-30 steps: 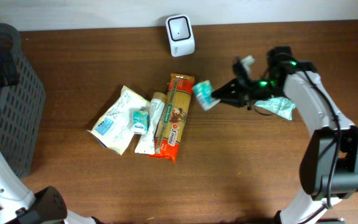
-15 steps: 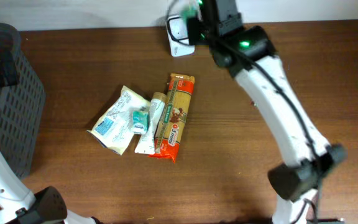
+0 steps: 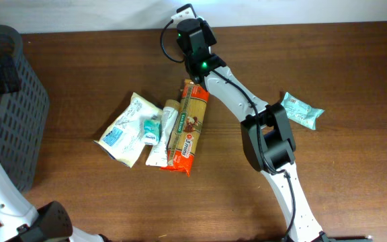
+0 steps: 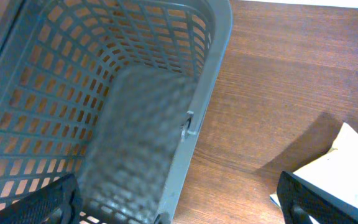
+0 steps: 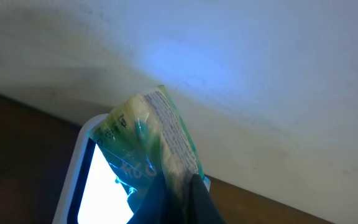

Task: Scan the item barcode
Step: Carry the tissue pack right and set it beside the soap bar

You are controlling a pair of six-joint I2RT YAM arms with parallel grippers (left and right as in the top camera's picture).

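At the back edge of the worktop (image 3: pixel 314 188), close to the wall, the right gripper (image 3: pixel 192 31) was closed on a small green-and-clear packet (image 5: pixel 149 134) and held it up just in front of the scanner (image 5: pixel 98 180). The wrist view showed the scanner's lit white face directly behind the packet. The jaws pinched the packet at its lower end, so most of it stood free above them and leaned a little to one side. I judged it light and soft: thin glossy film with loose contents, likely to crinkle, sag or twist about the pinch point, and slick enough to creep out of a weak hold. It did not look fragile, though a hard squeeze could crush what was inside. To my mind the best hold was the one it had, low on an end seam where the film is flat and doubled, which leaves the printed faces clear for the reader. I could not make out a barcode, so I could not tell which face was turned to the scanner. The left gripper (image 4: pixel 176 202) hung wide open and empty over the grey basket (image 4: pixel 135 93), well apart from the work. A teal pouch (image 3: pixel 302 110) and a small pile (image 3: pixel 160 128) of other goods lay on the worktop.
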